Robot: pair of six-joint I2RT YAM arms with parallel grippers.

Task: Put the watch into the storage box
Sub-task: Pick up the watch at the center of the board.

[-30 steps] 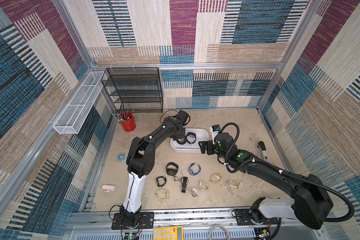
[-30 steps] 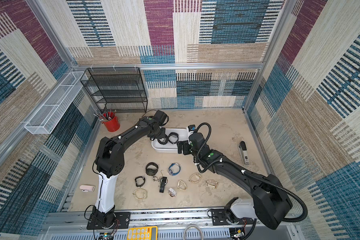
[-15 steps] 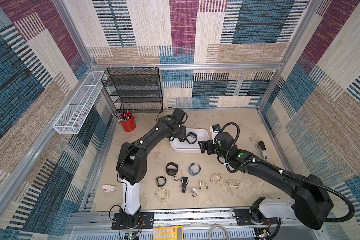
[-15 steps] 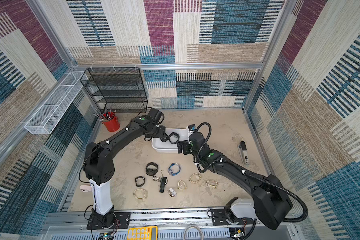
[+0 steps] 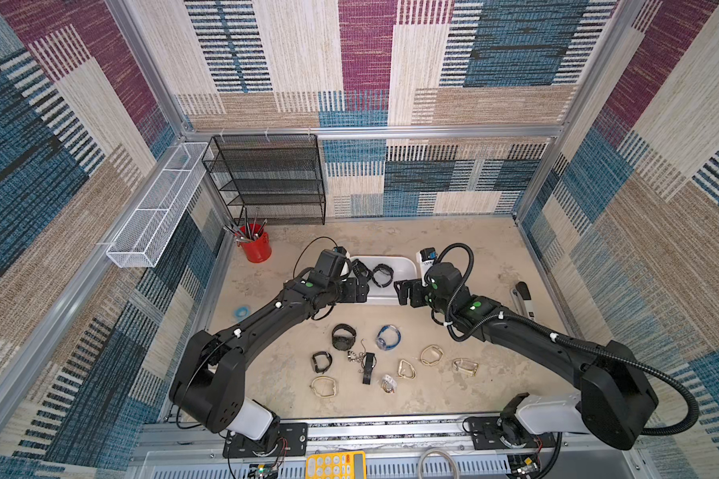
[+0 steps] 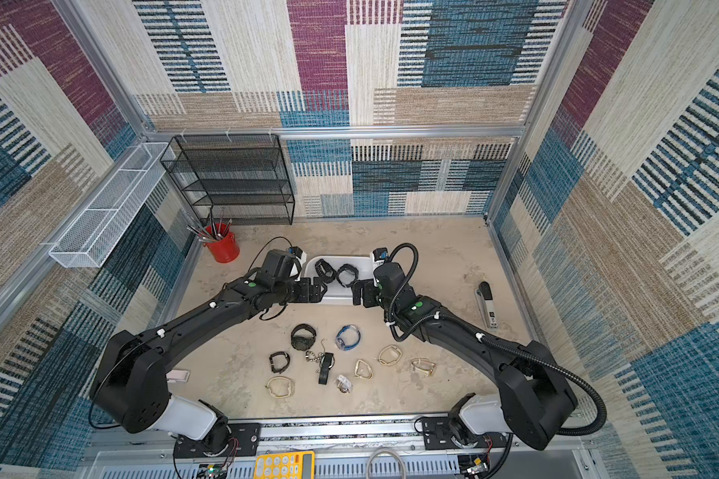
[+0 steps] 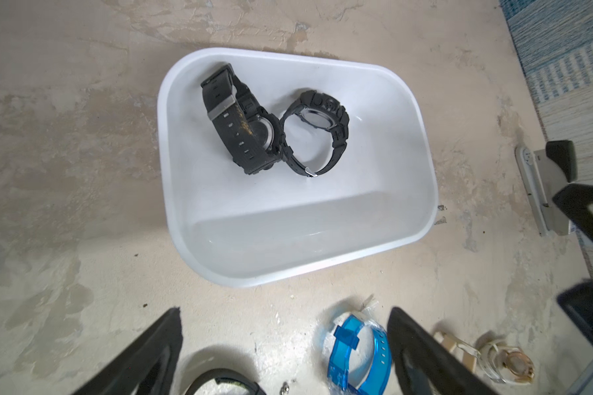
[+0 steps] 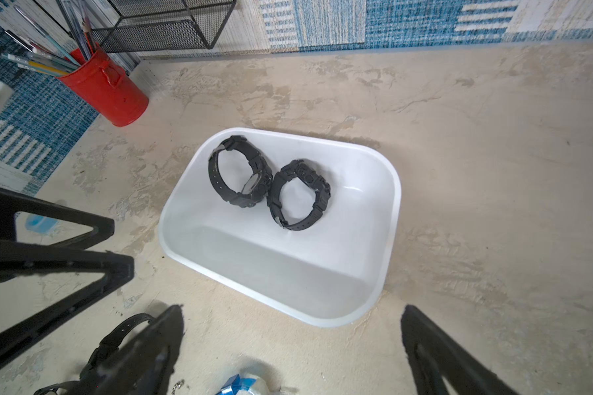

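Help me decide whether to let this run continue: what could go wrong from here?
1. The left gripper and right gripper, both open, face each other closely at the near side of the storage box. Moving off together, they might collide or knock its rim.
2. The silver chain lies right beside the black strap, so a grasp there could drag both.

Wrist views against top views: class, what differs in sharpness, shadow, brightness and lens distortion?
Left wrist view: storage box and black watches sharp, softly lit. Right wrist view: blue watch at the edge blurred, corners darker, soft shadow beside the box on the table. Both top views: wide-angle, metal posts splay outward.
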